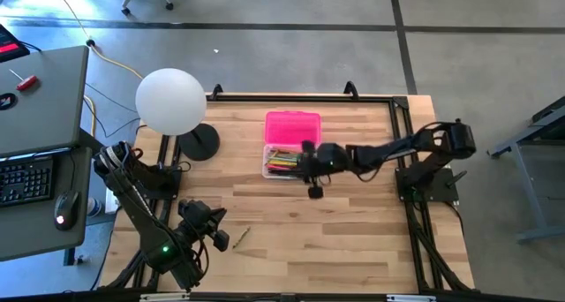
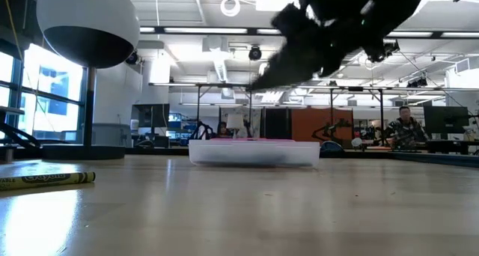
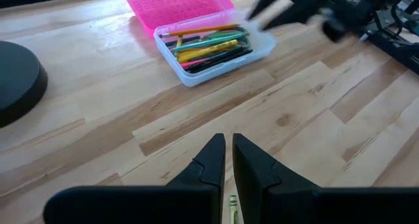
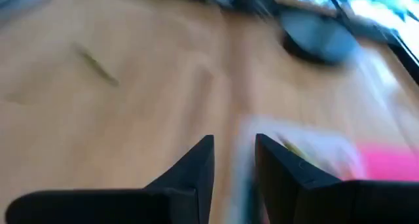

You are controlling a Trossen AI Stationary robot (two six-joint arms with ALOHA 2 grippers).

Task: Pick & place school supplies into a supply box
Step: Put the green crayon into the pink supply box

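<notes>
The supply box [image 1: 284,163] is a clear tray holding several pencils and pens, and its pink lid [image 1: 293,125] lies open on the far side. It also shows in the left wrist view [image 3: 213,50] and the low view [image 2: 254,152]. My right gripper [image 1: 306,163] hovers over the tray's right end, raised above it [image 2: 314,39], and its fingers [image 4: 234,160] stand apart with nothing between them. My left gripper [image 3: 228,152] is slightly open and hovers near the table's near-left part [image 1: 221,236]. A yellow-green crayon [image 1: 240,237] lies flat on the table just beside it [image 2: 46,179].
A lamp with a white globe [image 1: 170,101] and a round dark base [image 1: 199,143] stands left of the box. Bare wood lies between the box and the table's near edge. A desk with a keyboard [image 1: 25,180] sits beyond the left edge. People sit in the room behind [image 2: 404,129].
</notes>
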